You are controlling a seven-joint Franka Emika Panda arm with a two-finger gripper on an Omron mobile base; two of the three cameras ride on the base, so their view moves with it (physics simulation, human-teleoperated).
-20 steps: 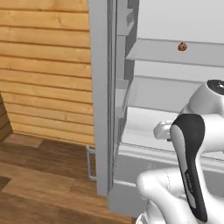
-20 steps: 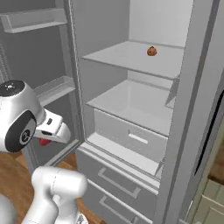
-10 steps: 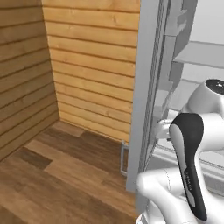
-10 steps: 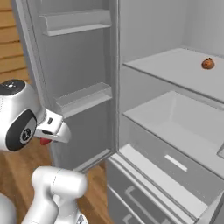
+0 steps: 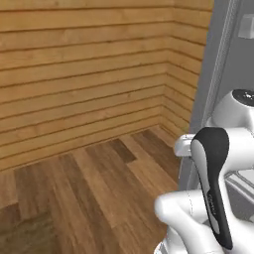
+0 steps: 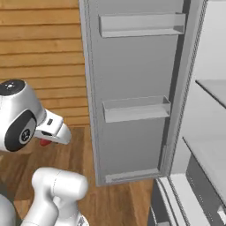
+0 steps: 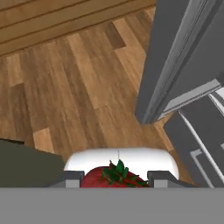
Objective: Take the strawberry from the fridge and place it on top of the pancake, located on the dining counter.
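Wood plank floor [image 7: 78, 96] spreading below and beyond the jaws (boards in mixed brown tones); horizontal wood-panelled wall [image 5: 84, 74] well apart, ahead of them.

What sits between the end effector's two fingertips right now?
The strawberry: in the hand view it fills the gap between the end effector fingertips, red with green leaves on top. Beyond it lies wood floor and the open fridge door.

Bright even rendering, soft shadows, slightly blurry

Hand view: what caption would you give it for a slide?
End effector carrying the strawberry above the wood floor, beside the fridge's open door.
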